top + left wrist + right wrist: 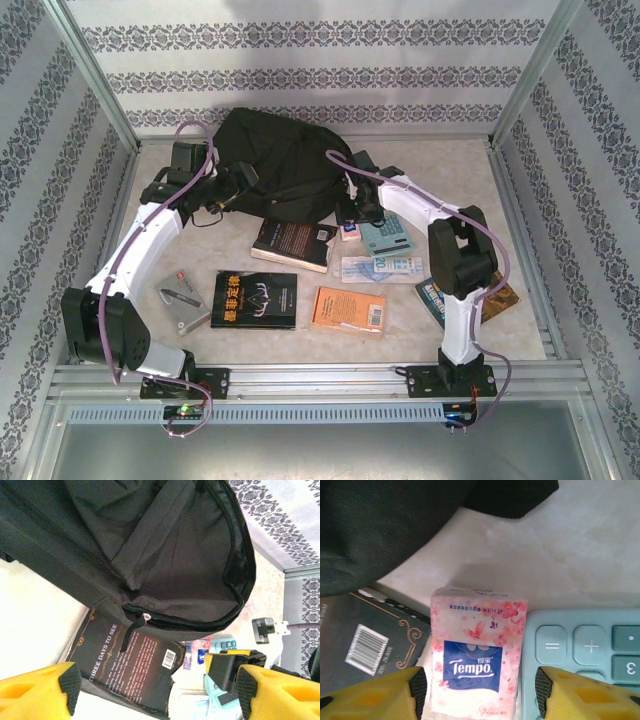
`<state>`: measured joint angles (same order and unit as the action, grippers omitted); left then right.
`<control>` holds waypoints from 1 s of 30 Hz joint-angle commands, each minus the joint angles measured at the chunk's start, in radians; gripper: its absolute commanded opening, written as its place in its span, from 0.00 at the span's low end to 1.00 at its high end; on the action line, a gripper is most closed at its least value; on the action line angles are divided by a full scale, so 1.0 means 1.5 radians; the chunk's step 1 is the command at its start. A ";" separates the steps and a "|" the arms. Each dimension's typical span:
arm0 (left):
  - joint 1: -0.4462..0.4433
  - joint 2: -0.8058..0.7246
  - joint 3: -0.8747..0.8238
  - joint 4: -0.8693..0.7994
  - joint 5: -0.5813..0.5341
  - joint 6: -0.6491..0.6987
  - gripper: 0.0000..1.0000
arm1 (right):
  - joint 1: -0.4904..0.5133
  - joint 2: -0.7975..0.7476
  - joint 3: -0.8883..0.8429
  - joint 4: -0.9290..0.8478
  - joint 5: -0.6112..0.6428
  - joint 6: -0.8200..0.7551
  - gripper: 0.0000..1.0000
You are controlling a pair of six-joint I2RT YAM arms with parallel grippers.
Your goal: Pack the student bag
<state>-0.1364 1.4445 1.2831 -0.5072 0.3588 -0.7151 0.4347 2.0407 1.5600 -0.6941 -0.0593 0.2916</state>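
Backpack (280, 160), soft and floppy, likely best taken by its zipper rim (185, 623), faces left jaws gaping empty while right jaws stand released around a tissue pack (477, 660).

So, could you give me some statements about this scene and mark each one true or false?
1. The right gripper is open, with one finger on each side of the Tempo tissue pack. True.
2. The calculator lies inside the student bag. False: it lies on the table, beside the Tempo tissue pack.
3. The left gripper holds a book. False: it is open and empty, facing the student bag.
4. An orange book lies on the table. True.
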 commanded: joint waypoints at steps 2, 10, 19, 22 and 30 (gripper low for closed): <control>-0.005 -0.007 -0.010 0.028 0.005 0.017 0.82 | 0.012 0.027 0.015 -0.002 0.008 -0.006 0.63; -0.006 0.006 -0.010 0.031 0.012 0.022 0.82 | 0.019 0.075 0.031 -0.016 0.024 0.000 0.63; -0.053 0.076 0.097 -0.039 -0.027 0.072 0.83 | 0.018 0.081 0.019 -0.024 0.061 0.000 0.54; -0.090 0.130 0.174 -0.086 -0.060 0.102 0.84 | 0.010 0.043 -0.003 -0.013 0.074 0.004 0.51; -0.135 0.304 0.359 -0.134 -0.083 0.211 0.79 | -0.062 -0.112 -0.112 0.070 -0.009 0.056 0.39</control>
<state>-0.3229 1.8149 1.7275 -0.6258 0.2676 -0.5270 0.3885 1.9728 1.4292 -0.6464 -0.0143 0.3237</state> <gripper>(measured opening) 0.802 0.395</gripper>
